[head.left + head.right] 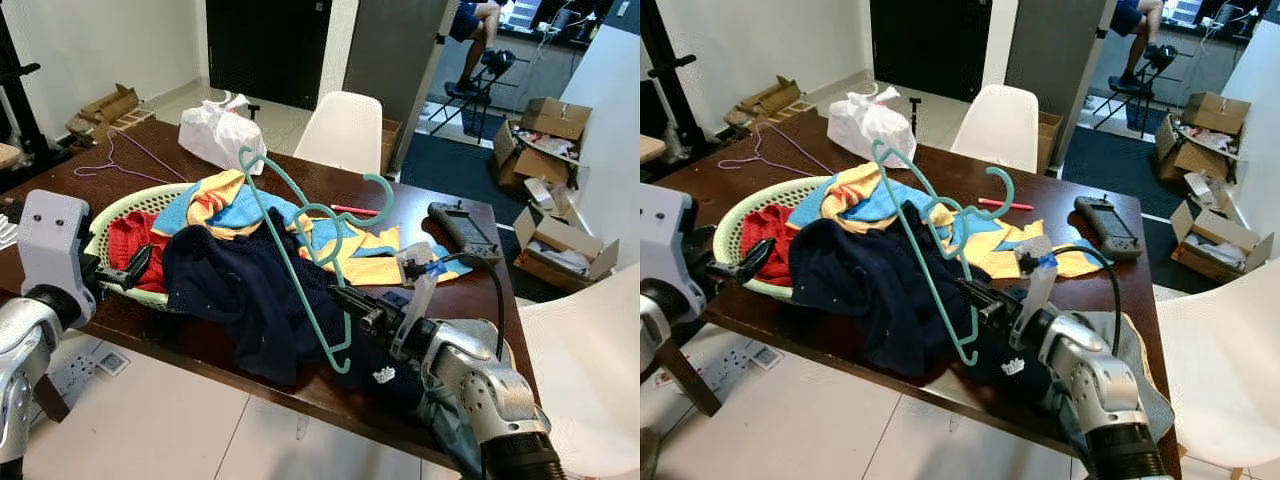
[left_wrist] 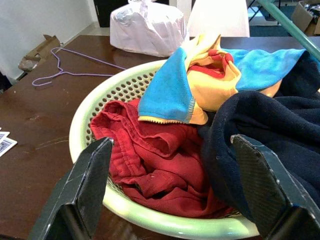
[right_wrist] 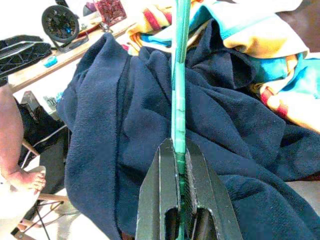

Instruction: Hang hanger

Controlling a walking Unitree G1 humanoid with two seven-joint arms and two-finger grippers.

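Item: teal plastic hanger (image 1: 300, 250), my right gripper (image 1: 352, 306) clamping its bar; long axis rising up and away from my fingers. Left gripper (image 2: 170, 190) gaping, farther off.

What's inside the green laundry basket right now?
The green laundry basket holds a red garment, with a blue and yellow garment on top and a navy garment spilling over its rim. Anything beneath them is covered.

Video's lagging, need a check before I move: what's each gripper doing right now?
Left gripper: open, holding nothing, at the laundry basket.
Right gripper: shut on the green hanger, above the navy garment.
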